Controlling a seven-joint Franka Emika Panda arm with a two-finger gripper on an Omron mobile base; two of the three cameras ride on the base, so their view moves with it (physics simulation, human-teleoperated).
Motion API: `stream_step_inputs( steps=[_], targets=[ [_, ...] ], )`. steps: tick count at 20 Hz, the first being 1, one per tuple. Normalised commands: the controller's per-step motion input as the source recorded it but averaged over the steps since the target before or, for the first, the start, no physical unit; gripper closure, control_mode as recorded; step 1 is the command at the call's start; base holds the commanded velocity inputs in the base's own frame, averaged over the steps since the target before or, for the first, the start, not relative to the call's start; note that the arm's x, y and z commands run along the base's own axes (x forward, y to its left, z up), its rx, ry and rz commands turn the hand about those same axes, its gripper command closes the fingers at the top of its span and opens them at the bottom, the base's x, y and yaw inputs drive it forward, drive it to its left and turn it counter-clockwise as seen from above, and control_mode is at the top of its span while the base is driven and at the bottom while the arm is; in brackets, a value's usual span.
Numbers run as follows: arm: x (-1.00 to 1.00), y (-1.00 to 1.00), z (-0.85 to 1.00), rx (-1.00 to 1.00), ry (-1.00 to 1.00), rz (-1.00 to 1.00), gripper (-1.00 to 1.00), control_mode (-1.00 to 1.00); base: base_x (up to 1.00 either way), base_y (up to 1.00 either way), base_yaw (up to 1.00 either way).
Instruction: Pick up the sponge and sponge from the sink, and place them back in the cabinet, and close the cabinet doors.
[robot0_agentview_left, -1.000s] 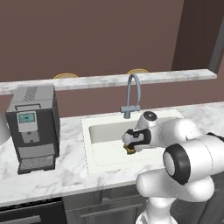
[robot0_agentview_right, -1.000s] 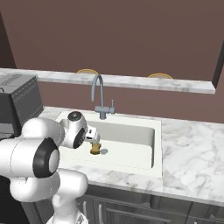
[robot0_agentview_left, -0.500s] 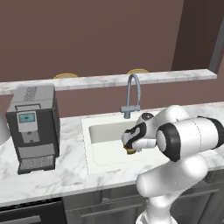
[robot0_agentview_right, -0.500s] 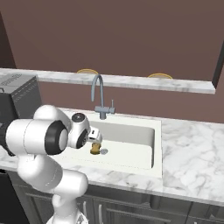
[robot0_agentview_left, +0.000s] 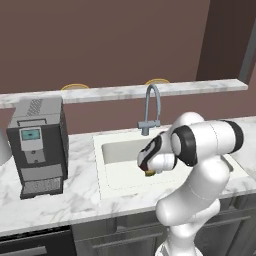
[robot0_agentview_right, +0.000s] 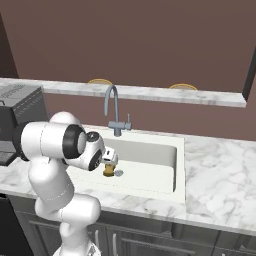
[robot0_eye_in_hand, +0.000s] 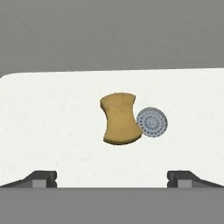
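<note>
- A white marble counter (robot0_agentview_left: 75, 200) runs below a brown wall, with the white sink (robot0_agentview_right: 170, 172) sunk into it.
- The gripper (robot0_eye_in_hand: 112, 179) hangs over the basin, jaws spread wide and holding nothing; its tips (robot0_eye_in_hand: 41, 178) stand far apart at the bottom of the hand view.
- The tan sponge (robot0_eye_in_hand: 119, 118) lies flat on the sink floor, ahead of the jaws and roughly centred between them.
- Its long axis runs away from the hand, slightly slanted; the pinched waist faces the two fingers, so a straight descent looks enough to bracket it.
- The drain (robot0_eye_in_hand: 152, 122) touches the sponge's right edge in that view, leaving little room for that finger.
- Bare sink floor lies on the other side, well clear of the walls.
- Beyond stands the faucet (robot0_agentview_right: 113, 107), apart from the hand.
- No green sponge can be made out.
</note>
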Motion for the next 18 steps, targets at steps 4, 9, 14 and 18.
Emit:
stream_step_inputs(
  steps=[4,9,14,18],
  targets=[
    [0.2,0.0,-0.22,0.0,0.0,0.0,-1.0,-1.0,0.0,0.0,0.0],
    [0.18,-0.03,-0.08,0.0,0.0,0.0,-1.0,-1.0,0.0,0.0,0.0],
    [0.16,-0.1,0.0,0.0,0.02,0.0,-1.0,-1.0,0.0,0.0,0.0],
    [0.09,-0.14,-0.01,0.0,0.01,0.0,-1.0,-1.0,0.0,0.0,0.0]
  ],
)
